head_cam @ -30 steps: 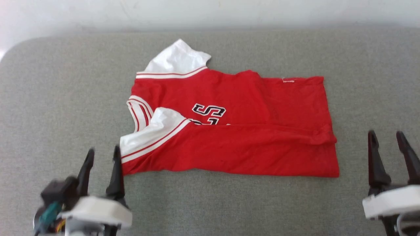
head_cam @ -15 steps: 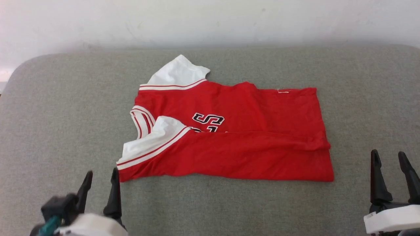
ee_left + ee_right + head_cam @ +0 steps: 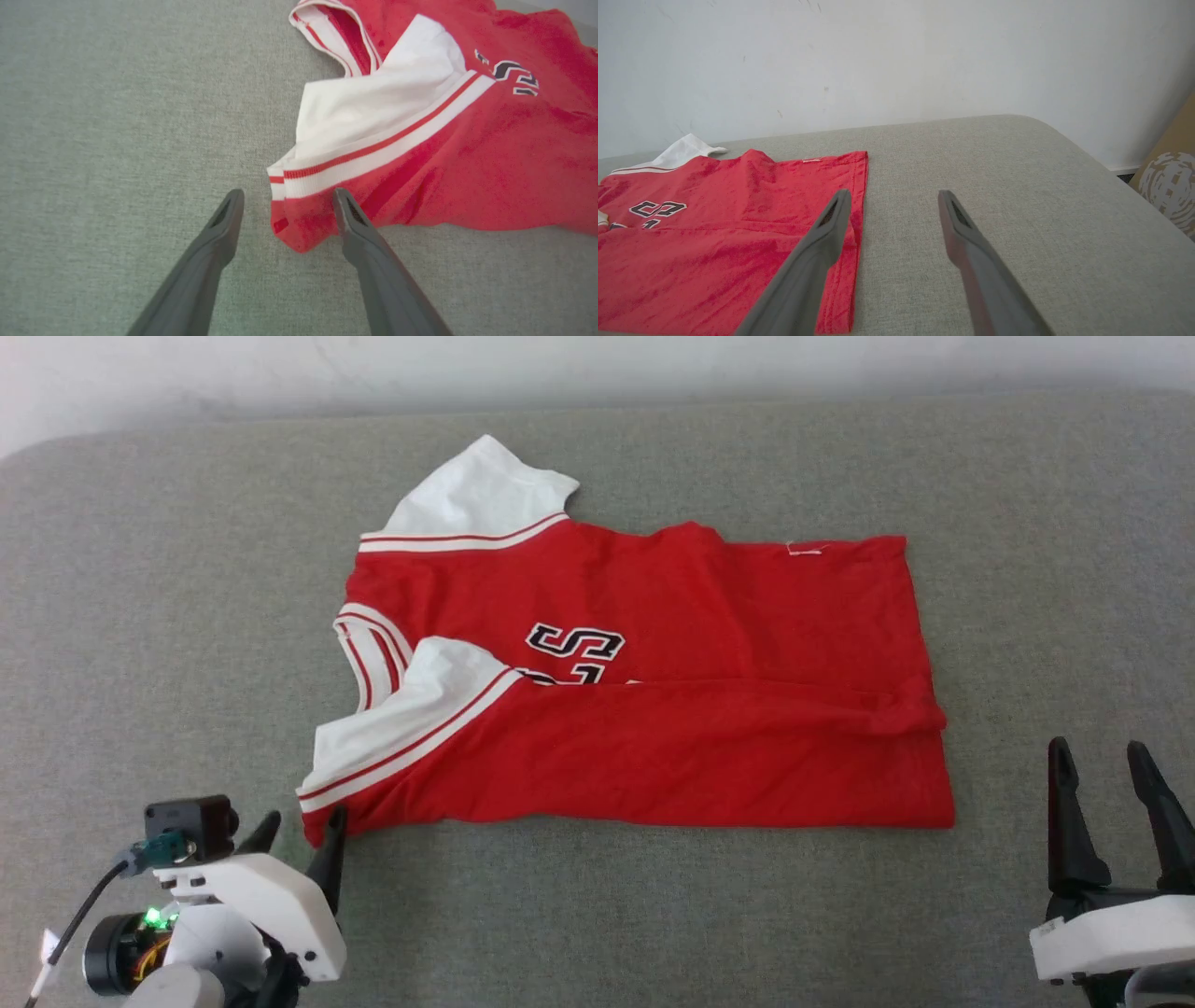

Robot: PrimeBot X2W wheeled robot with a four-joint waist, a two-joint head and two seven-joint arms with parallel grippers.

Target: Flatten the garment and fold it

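The shirt [image 3: 644, 709] is lying in the middle of the grey cushion [image 3: 140, 616], w/ its neck toward the robot's left & its bottom edge toward the right. The near half is lying folded up over the rest, so a long crease is running across it & the black letters are peeking out only partly. One white sleeve is sticking out toward the wall [image 3: 560, 364]. The other is lying on top of the red cloth by the near left corner. The L claw [image 3: 304, 817] is reaching down at that corner w/ its fingers spread wide, holding nothing. In the left wrist view the red corner is sitting between the two fingers, & one finger is maybe touching the cloth, but it's hard to tell. The R claw [image 3: 1097, 749] is also standing wide open & empty, hanging over bare cushion just past the shirt's near right corner, not touching it.
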